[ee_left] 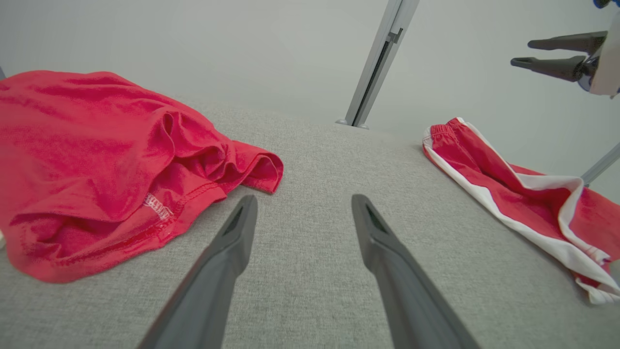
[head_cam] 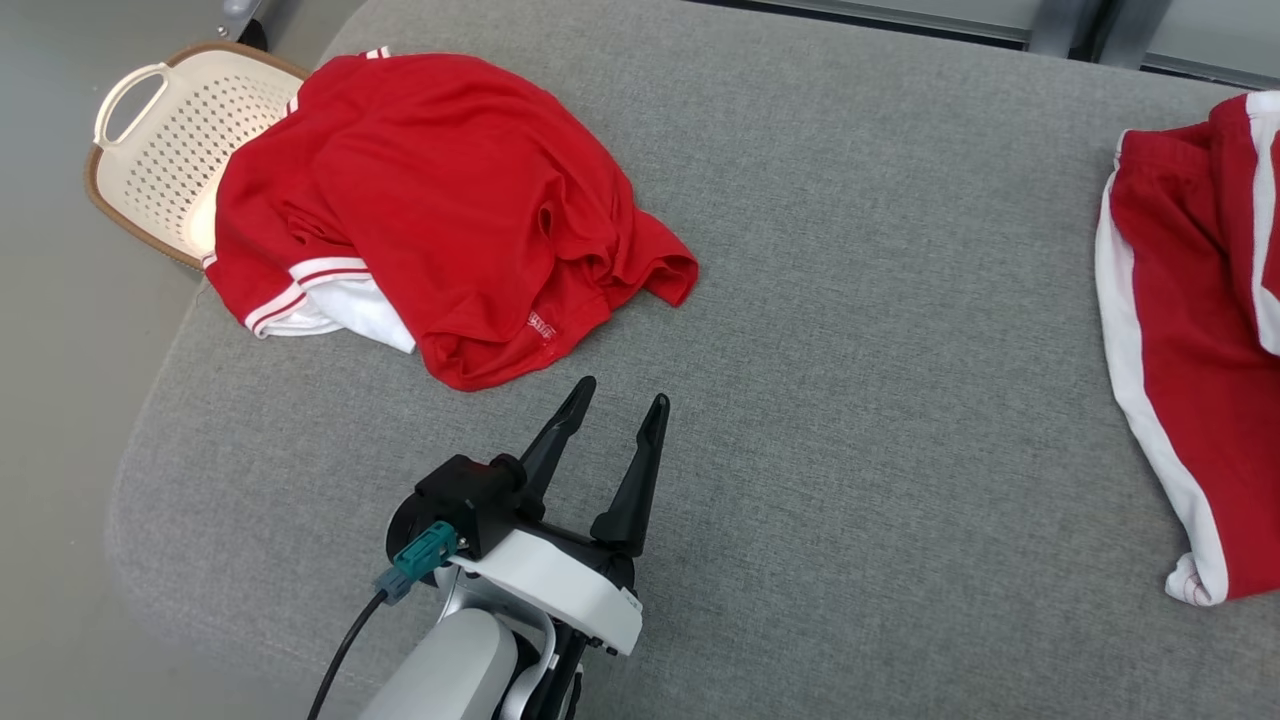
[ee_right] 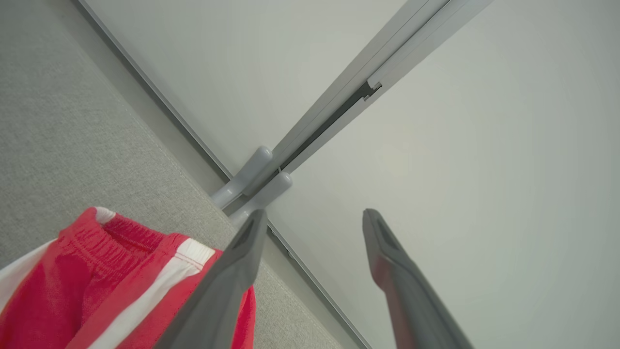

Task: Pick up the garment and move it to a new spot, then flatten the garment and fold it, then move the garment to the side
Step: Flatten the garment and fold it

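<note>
A crumpled red shirt garment (head_cam: 440, 210) with white-trimmed sleeves lies at the far left of the grey padded surface (head_cam: 820, 330); it also appears as a red heap (ee_left: 97, 165) in the left wrist view. My left gripper (head_cam: 622, 393) is open and empty just in front of the shirt's hem, fingers (ee_left: 232, 242) above bare cloth. Red shorts (head_cam: 1200, 330) with white side stripes lie rumpled at the right edge. My right gripper (ee_right: 314, 215) is open and empty, raised above the shorts' waistband (ee_right: 111, 242), and shows as right gripper (ee_left: 522, 53) high in the left wrist view.
A cream perforated basket (head_cam: 170, 140) stands off the surface's far left corner, partly under the shirt. A grey frame rail (ee_left: 378, 63) runs behind the surface. The padded top drops off at its rounded left and near edges.
</note>
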### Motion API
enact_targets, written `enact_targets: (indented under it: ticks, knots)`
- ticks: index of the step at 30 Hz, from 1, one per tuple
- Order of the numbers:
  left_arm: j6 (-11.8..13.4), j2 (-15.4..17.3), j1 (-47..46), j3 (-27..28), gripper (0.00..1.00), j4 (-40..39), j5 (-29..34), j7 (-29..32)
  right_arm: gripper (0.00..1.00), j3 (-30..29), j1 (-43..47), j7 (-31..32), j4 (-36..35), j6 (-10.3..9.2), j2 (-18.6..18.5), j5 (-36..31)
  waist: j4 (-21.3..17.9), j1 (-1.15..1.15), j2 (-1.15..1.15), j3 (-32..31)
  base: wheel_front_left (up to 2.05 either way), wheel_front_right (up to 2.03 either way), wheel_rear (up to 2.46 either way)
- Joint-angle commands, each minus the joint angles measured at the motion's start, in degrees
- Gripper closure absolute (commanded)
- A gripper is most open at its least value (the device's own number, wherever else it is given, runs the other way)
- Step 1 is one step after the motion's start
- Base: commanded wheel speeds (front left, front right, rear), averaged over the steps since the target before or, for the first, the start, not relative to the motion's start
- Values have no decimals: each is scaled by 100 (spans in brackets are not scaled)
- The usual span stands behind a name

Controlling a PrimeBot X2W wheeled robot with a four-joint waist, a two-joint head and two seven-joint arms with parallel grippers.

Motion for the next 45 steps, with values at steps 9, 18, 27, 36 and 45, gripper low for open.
enact_targets:
  ticks: [9,18,27,36,45]
  knots:
    - [-36,23,61,422,0,50,296,-2,0,-1073,627,-1765,954,-11,1015,231,-648,0,0,-541,0,0,0]
    - [-117,27,326,998,0,47,560,-2,0,-2956,2083,-2076,121,-11,1785,-45,-1397,0,0,-1104,0,0,0]
    - [-210,25,579,1358,0,82,693,-3,0,-4800,4368,-2077,-1518,-10,2695,-926,-1870,0,0,-1373,0,0,0]
    - [-237,22,806,1537,0,124,723,-2,0,-5914,6485,-2078,-2789,-10,4054,-2016,-2146,0,0,-1519,0,0,0]
    - [-282,23,728,1454,0,178,742,-2,0,-6004,6936,-1906,-3092,-10,4413,-2364,-2124,0,0,-1474,0,0,0]
